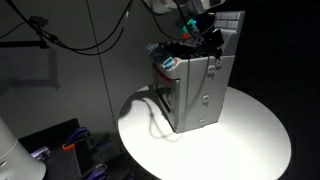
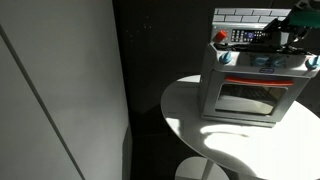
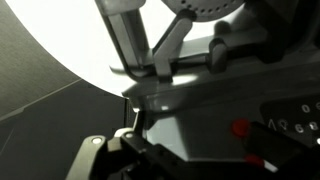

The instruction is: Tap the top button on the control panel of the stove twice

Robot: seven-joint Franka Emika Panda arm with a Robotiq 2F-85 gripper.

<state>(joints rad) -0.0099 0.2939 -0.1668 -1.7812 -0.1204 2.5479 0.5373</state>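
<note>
One arm works over a round white table (image 1: 250, 130), and on that table stands a small grey stove (image 1: 205, 95). In both exterior views the stove sits near the table's middle, its glass door (image 2: 248, 98) facing outward and a pale tiled back wall (image 2: 245, 14) rising behind the dark cooktop. The control panel (image 1: 167, 63) shows as a dark keypad with pale buttons on the back wall, beside a red knob.

The gripper (image 1: 200, 30) hangs just above the cooktop, close to the back wall, with dark cables trailing from it. In an exterior view it is over the far end of the cooktop (image 2: 290, 32), apart from the red knob (image 2: 222, 37) on the back wall. The wrist view is blurred; a red mark (image 3: 240, 128) shows on a dark surface. Whether the jaws are spread or closed, I cannot tell.
</note>
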